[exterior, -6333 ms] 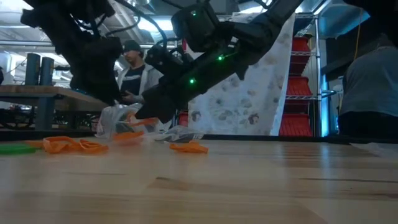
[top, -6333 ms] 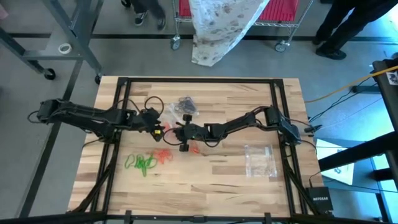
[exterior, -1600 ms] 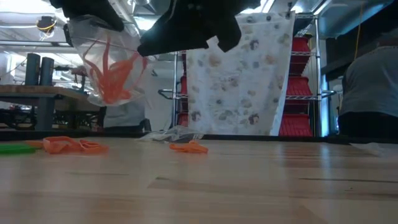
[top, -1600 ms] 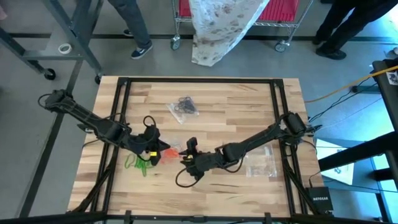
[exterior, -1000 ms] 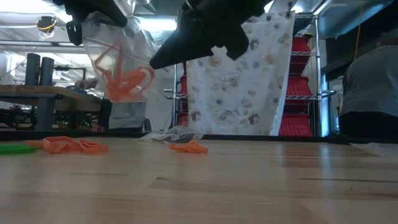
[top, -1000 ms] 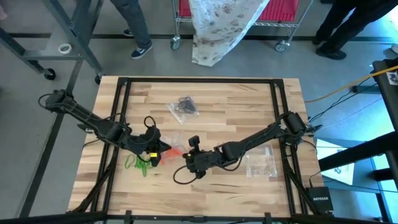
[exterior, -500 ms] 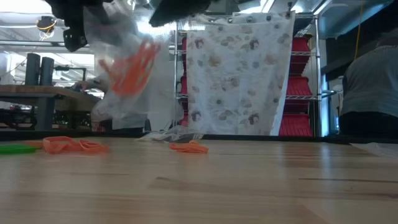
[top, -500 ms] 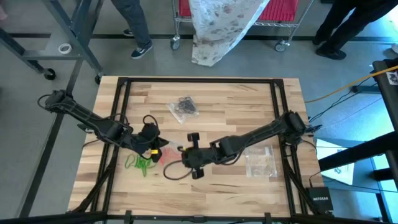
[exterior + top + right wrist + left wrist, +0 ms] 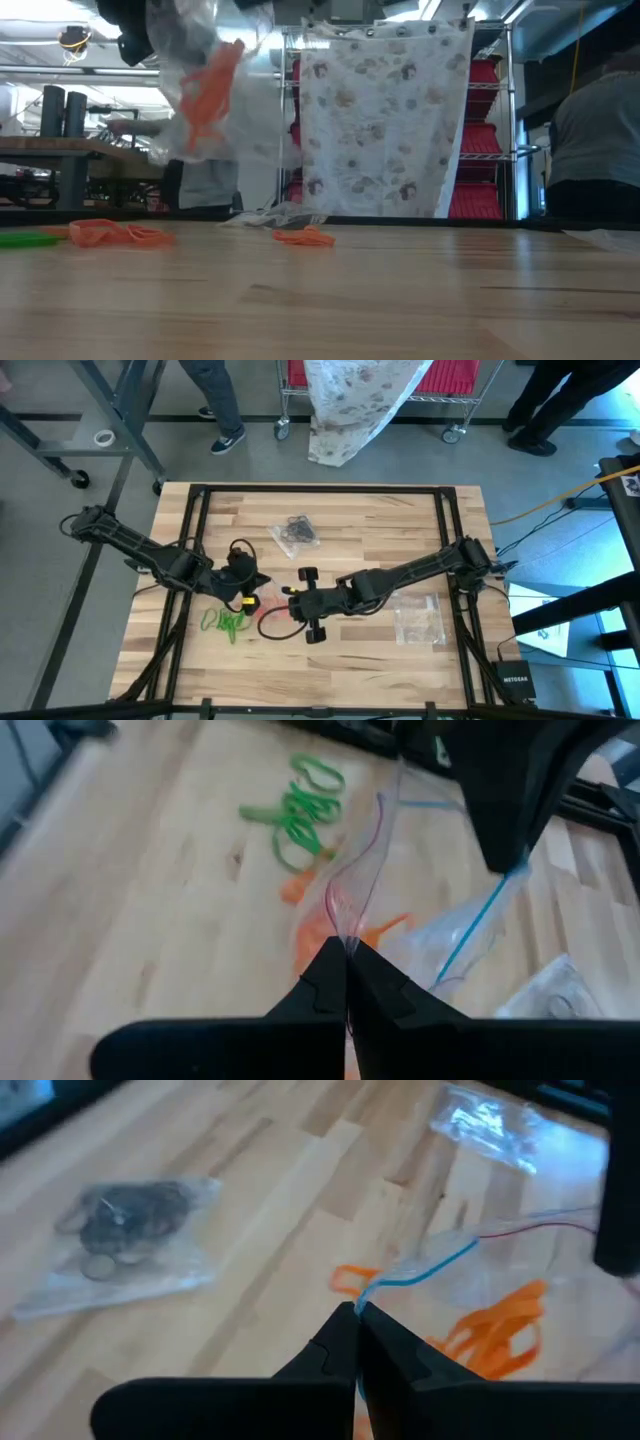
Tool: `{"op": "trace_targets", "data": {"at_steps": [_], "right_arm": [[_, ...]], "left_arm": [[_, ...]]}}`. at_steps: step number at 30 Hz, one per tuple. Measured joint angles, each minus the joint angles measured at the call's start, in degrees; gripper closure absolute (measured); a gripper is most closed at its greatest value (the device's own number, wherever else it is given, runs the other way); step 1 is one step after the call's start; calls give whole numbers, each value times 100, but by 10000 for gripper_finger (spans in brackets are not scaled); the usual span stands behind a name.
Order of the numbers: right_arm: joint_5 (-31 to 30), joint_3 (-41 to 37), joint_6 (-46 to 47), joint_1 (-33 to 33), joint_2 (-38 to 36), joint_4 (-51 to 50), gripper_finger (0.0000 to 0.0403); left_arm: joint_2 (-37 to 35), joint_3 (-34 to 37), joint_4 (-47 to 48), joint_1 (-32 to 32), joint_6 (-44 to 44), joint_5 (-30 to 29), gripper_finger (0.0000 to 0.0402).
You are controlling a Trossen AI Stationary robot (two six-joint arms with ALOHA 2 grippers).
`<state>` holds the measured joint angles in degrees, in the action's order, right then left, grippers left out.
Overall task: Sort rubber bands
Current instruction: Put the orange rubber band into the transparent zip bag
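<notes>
A clear zip bag [image 9: 200,95] holding several orange-red rubber bands [image 9: 210,85] hangs in the air between my two grippers, left of the table's middle. My left gripper [image 9: 357,1315] and my right gripper [image 9: 345,948] are each shut on its mouth. Loose orange bands [image 9: 120,235] and green bands [image 9: 228,622] lie on the table below and toward the near left. A second bag with black bands [image 9: 295,532] lies flat toward the far edge. My left gripper pinches the bag's blue zip edge [image 9: 385,1283] between its two fingertips, slanting down from the table's left side. The bag hangs clear of the table beyond the fingers. My right gripper pinches the opposite, red-lined lip of the mouth [image 9: 352,915] between its fingertips, slanting down from the table's right. The film runs up from the fingers in a thin fold; the bag is lifted clear.
An empty-looking clear bag [image 9: 418,618] lies at the near right. One loose orange band [image 9: 305,238] lies near the table's middle. People stand beyond the far edge by a cloth-draped cart [image 9: 350,400].
My right gripper has risen and gone toward the table's near edge, rolling as it went, and has left the top of the low view. The bag has come up with it and tipped, and the orange bands inside have slid and bunched differently.
</notes>
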<state>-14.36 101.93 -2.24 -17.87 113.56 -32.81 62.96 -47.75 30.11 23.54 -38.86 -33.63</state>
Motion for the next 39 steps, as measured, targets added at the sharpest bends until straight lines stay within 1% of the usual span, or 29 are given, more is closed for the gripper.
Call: {"op": "trace_targets", "data": {"at_steps": [4,10,14,17,20,23,26,31,32,34,36,37,39], "right_arm": [[-288,-274,-103,0,0,96,403],[-626,-827,-237,82,0,710,403],[-730,-927,-404,219,2,901,403],[-1033,-927,-574,268,-30,1306,403],[-879,-916,-686,400,-52,1463,403],[-682,-917,-588,536,132,1490,403],[-580,-927,-650,642,389,1675,403],[-563,-919,-700,785,802,1898,403],[-580,-923,-664,820,886,1905,403],[-696,-927,-285,891,1011,1935,400],[-737,-927,156,953,1047,1877,389],[-664,-925,298,985,1047,1792,380],[-593,-922,473,1000,1047,1637,354]], "left_arm": [[1,40,117,1,372,-208,401],[0,40,162,-10,889,-629,401],[20,42,209,-77,1119,-638,401],[14,42,216,-60,1355,-675,401],[-50,-24,346,-75,1589,-742,401],[-148,-80,519,-79,1711,-951,401],[-146,-31,864,-108,1634,-1042,401],[-134,377,828,-200,1552,-1076,401],[-132,459,815,-229,1485,-1066,401],[-133,606,794,-261,1151,-1013,401],[-132,725,790,-256,794,-1003,401],[-131,775,767,-254,722,-1001,401],[-133,894,617,-252,595,-1001,401]]}}
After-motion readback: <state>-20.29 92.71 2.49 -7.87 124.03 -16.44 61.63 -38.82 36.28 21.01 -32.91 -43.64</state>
